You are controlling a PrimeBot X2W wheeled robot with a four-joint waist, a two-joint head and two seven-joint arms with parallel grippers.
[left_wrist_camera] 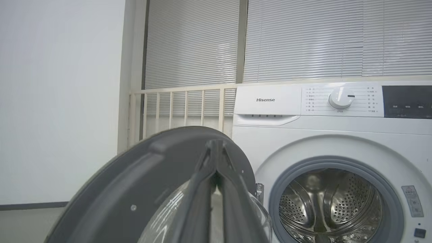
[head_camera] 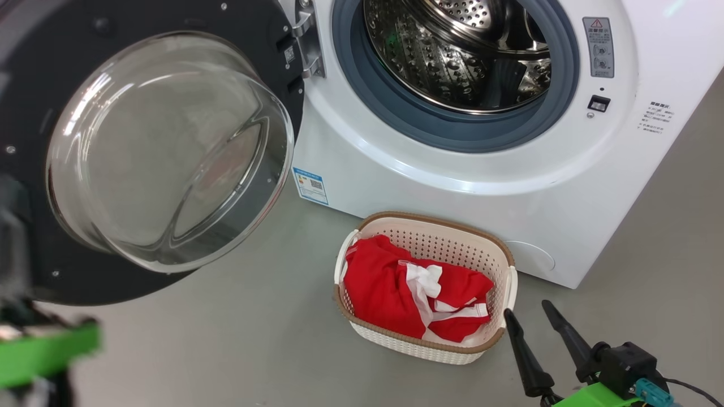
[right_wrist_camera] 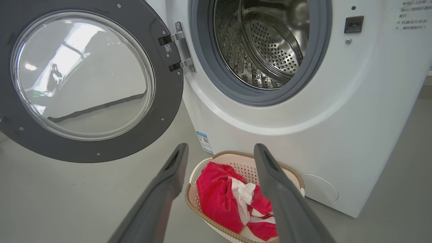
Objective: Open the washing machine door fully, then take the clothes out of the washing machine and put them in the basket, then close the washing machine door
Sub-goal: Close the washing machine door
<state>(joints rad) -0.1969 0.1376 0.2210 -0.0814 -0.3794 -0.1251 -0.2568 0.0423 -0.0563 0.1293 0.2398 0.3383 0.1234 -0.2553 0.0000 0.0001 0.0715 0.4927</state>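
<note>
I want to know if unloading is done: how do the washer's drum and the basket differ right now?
The drum is shiny steel; the basket is cream plastic with a brown rim. The basket holds red and white clothes; the drum shows none. The drum sits inside the washing machine; the basket stands on the floor before it. Both are perforated.

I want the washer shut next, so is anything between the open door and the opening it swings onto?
Nothing visible does. The washing machine door hangs open at left, the grey gasket is free of fabric, and the basket holding the clothes sits low on the floor.
</note>
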